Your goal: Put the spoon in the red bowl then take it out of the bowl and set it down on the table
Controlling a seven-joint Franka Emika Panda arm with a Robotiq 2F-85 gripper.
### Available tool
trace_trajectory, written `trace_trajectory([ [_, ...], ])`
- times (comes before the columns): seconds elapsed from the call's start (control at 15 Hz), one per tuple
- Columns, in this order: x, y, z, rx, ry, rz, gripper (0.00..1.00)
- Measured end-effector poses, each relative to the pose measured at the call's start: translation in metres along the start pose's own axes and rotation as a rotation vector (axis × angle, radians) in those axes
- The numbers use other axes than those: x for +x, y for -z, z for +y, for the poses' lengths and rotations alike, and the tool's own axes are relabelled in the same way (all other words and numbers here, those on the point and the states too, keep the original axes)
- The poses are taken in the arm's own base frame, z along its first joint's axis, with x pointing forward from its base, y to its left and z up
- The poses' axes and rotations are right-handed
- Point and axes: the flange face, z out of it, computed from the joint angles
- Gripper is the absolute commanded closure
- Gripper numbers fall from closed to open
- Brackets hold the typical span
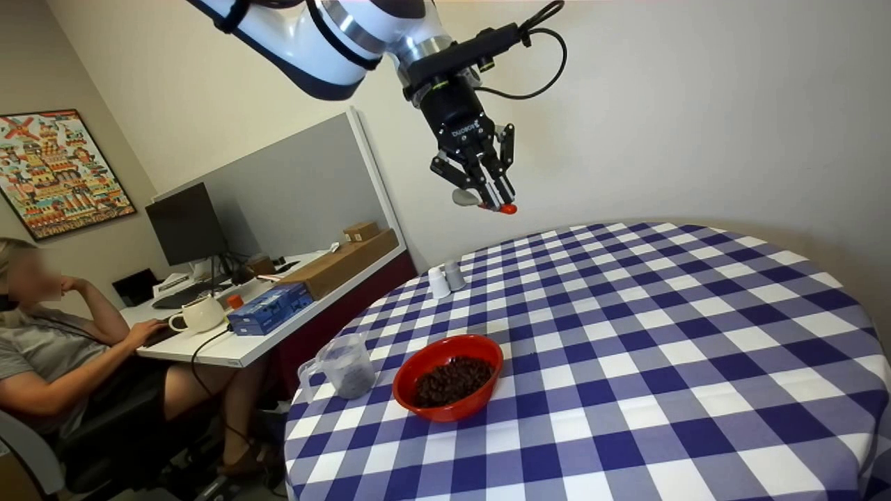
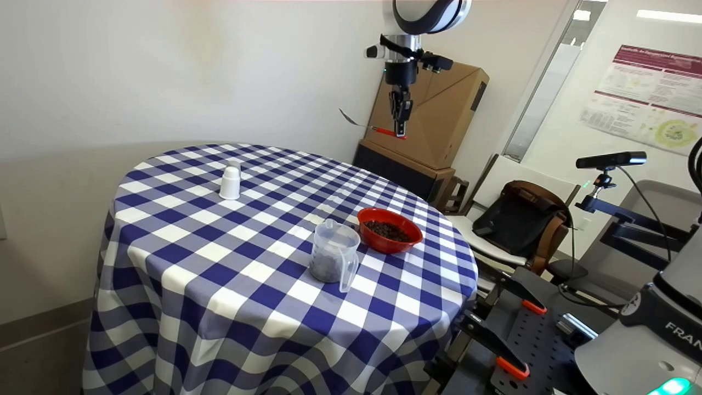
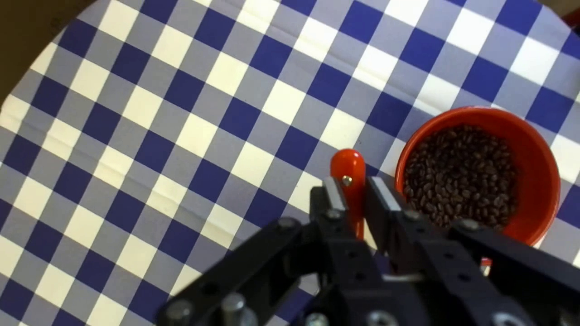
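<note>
Over tbl [image 1: 696,334], 1 gripper [image 1: 502,202] w/ 1 spoon [image 3: 350,183], 1 bowl [image 1: 452,412] below

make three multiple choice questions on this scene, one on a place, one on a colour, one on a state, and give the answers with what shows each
1. Where is the clear jug?
A. on the table beside the red bowl
B. inside the red bowl
C. held up in the air

2. What colour are the beans in the red bowl?
A. white
B. green
C. dark brown

3. What state is the gripper in?
A. open, holding nothing
B. shut on the spoon
C. shut on the rim of the red bowl

1 A: both exterior views show it on the table next to the red bowl.
2 C: the wrist view shows their colour from above.
3 B: the wrist view shows the spoon between the jaws, and both exterior views show it held up off the table.
</note>
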Motion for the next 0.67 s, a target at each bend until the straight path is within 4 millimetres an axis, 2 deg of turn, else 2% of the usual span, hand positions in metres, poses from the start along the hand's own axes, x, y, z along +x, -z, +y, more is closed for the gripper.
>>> trace_trajectory([
  [0.33,-0.001,0.002,-0.010,-0.034,0.136,-0.134,0.95],
  [0.67,0.005,-0.012,-0.031,-0.130,0.302,-0.280,0.95],
])
